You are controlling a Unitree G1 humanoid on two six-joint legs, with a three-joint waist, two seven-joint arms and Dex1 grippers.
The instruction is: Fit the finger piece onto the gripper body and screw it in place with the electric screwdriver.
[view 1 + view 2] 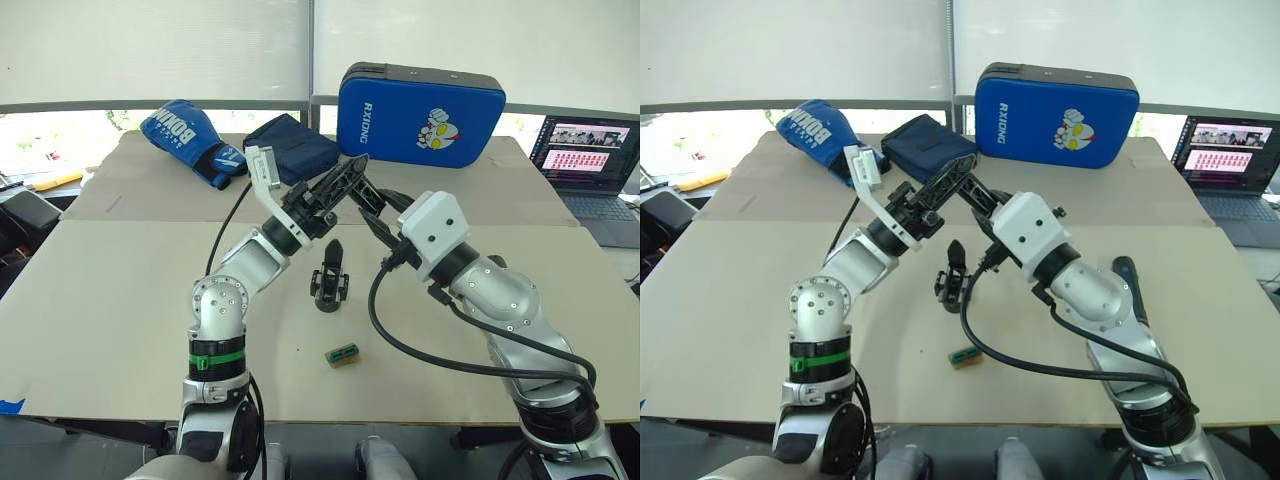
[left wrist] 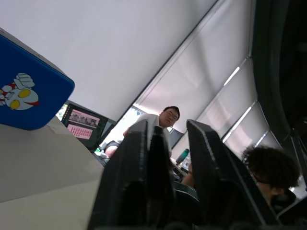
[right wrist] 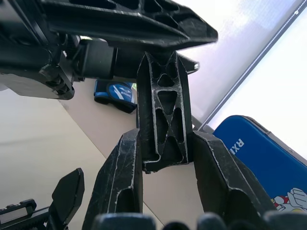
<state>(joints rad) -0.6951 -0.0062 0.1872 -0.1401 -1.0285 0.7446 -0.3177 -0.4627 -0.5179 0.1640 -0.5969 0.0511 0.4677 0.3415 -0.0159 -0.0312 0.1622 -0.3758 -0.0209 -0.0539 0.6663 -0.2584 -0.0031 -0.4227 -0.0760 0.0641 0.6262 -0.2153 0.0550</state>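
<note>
the right gripper point(image 3: 163, 158) is clamped on the finger piece point(image 3: 162, 115), whose far end meets the left gripper point(image 1: 345, 180), its jaws apart, while the gripper body point(image 1: 330, 275) stands on the table point(image 1: 120, 300) below both.

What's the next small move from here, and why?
Probably close the left gripper on the finger piece, then open the right one and draw it back. The finger piece sits clamped between the right gripper fingers, with the left gripper's fingers up against its tip, so the handover looks still under way. The gripper body stands alone on the table below them, one finger up, waiting for the piece.
</note>
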